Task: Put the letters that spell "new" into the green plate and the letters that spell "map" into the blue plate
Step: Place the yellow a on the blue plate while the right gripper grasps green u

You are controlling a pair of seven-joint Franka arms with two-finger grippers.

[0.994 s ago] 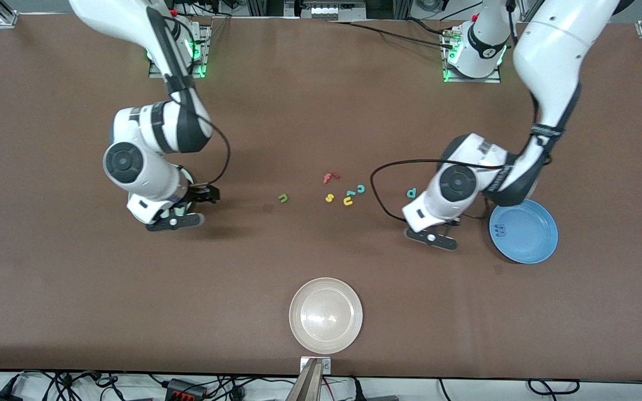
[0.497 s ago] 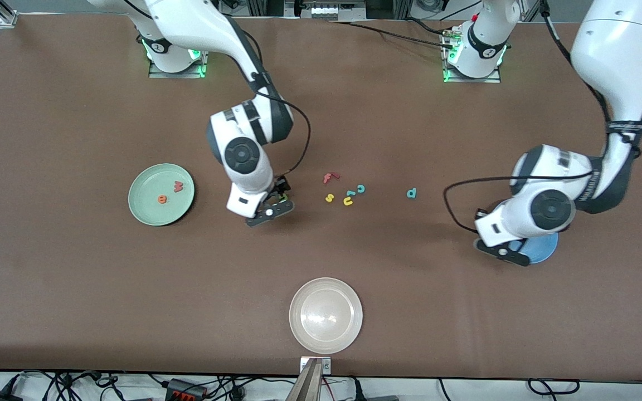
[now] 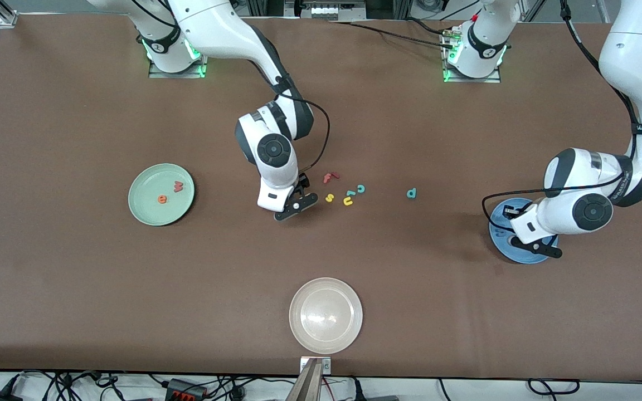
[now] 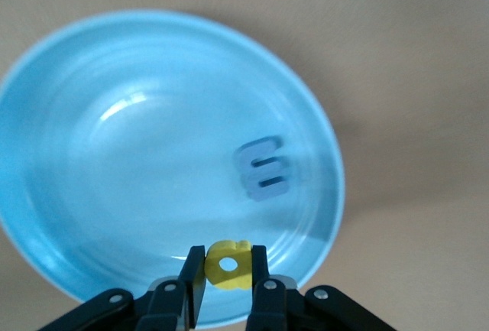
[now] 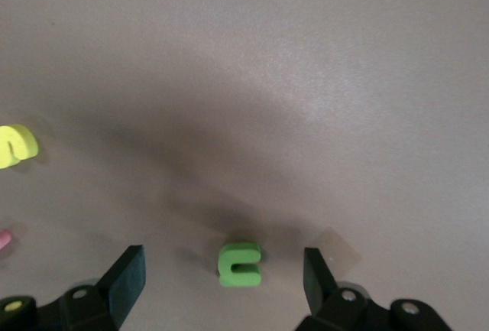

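Left tool (image 4: 227, 289) pinches the yellow "a" (image 4: 228, 264) over the blue plate (image 4: 92, 193), where the blue "m" (image 4: 263, 168) lies. Right tool (image 5: 224, 270) spreads wide around the green "n" (image 5: 241, 264) on the bench (image 3: 76, 278); orange "e" (image 3: 161, 199) and red "w" (image 3: 178, 186) sit in the green plate (image 3: 145, 209), teal "p" (image 3: 411, 193) between the arms.

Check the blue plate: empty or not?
Not empty. The blue plate holds the blue "m"; the left gripper holds the yellow "a" above it.
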